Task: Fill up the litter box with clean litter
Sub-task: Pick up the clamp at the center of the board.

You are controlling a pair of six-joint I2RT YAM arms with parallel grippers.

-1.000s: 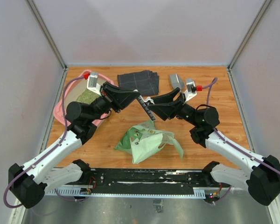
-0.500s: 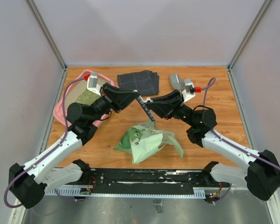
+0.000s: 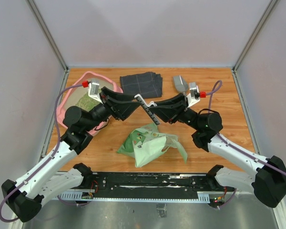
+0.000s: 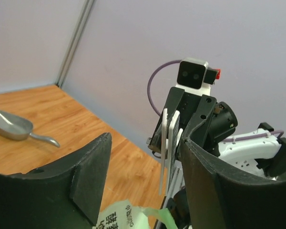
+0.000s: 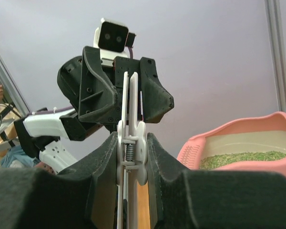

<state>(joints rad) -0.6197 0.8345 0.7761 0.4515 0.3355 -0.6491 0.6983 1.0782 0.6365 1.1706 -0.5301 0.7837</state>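
The pink litter box [image 3: 63,108] stands at the left rear of the table, holding a layer of greenish clean litter [image 3: 88,101]. The right wrist view also shows the box [image 5: 231,136] and the litter [image 5: 238,158]. A long white bag clip [image 3: 151,114] hangs in the air above the table's middle. My right gripper [image 3: 154,108] is shut on it, the jaws pressing the clip [image 5: 132,151] at its spring. My left gripper [image 3: 132,104] is open; in the left wrist view the clip [image 4: 168,143] stands close to its right finger [image 4: 219,181], apart from the left one.
A green-and-white printed bag [image 3: 150,143] lies crumpled near the front middle, below both grippers. A dark grey folded cloth [image 3: 142,83] sits at the back centre. Right of the cloth lies a grey metal scoop [image 3: 180,83].
My left gripper has opened and let go of the clip, and its arm has drawn back a little to the left. The right gripper closed on the clip and holds it.
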